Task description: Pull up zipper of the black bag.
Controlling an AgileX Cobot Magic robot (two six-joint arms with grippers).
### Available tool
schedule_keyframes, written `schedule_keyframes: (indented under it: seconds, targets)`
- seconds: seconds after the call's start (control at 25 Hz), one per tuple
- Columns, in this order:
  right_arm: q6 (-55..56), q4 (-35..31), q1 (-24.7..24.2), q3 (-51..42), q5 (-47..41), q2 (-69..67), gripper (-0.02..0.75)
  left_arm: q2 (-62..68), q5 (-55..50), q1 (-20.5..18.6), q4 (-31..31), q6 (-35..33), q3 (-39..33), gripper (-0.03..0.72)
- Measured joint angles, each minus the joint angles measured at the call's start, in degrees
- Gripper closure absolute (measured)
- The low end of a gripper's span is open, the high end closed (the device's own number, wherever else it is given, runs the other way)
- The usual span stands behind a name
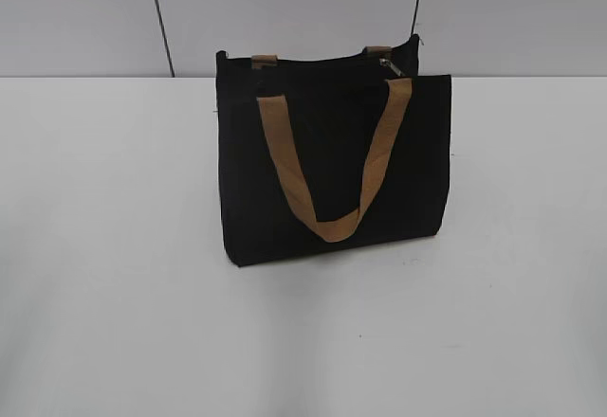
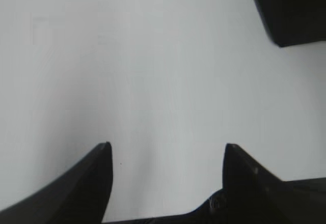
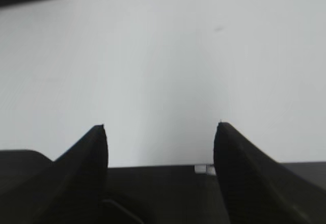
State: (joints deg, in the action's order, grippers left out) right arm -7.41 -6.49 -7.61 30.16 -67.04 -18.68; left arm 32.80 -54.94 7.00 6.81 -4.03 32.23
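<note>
Left gripper [image 2: 165,152]: jaws spread wide, nothing between them, over bare white table [image 2: 153,71]. A black corner, apparently of the black bag [image 2: 290,10], shows at the upper right of the left wrist view, well apart from the fingertips.

Right gripper [image 3: 160,132]: jaws likewise spread, empty, over bare table; a dark edge at the upper left of its view, too blurred to name.

Black bag: upright near the table's middle in the exterior view, one tan handle [image 1: 327,166] hanging down its front.

Zipper [image 1: 387,63]: small silver slider at the right end of the bag's top edge. Neither gripper near it.
</note>
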Motion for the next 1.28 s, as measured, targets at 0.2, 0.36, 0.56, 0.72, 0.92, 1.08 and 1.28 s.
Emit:
schedule_keyframes:
  seconds: [0.2, 0.36, 0.56, 0.72, 0.92, 1.08, 1.28]
  targets:
    - [-2.1, 0.0, 0.0, -0.1, 1.8, 11.2, 0.242, -17.0, 0.2, 0.0, 0.0, -1.8, -0.2, 0.181]
    - [-2.5, 0.0, 0.0, -1.4, 2.6, 18.4, 0.266, -25.9, 0.2, 0.0, -0.6, -2.7, -0.2, 0.181]
    - [-2.7, -0.1, 0.0, -1.7, 3.3, 19.1, 0.283, -31.7, -0.6, 0.0, -1.9, -2.7, -0.3, 0.181]
    - [-3.4, -0.2, 0.0, -2.1, 4.1, 19.1, 0.284, -33.0, -3.7, 0.0, -2.0, -2.7, -1.0, 0.181]
    - [-3.9, -0.2, 0.0, -2.3, 4.1, 19.1, 0.285, -33.2, -5.8, 0.0, -2.6, -1.8, -2.0, 0.181]
    - [-3.5, -0.2, 0.0, -2.3, 4.1, 19.1, 0.286, -33.3, -5.8, 0.0, -6.3, 6.0, -2.0, 0.181]
    - [-3.4, -0.2, 0.0, -2.3, 4.1, 19.1, 0.286, -33.3, -5.8, 0.0, -6.8, 7.8, -2.0, 0.181]
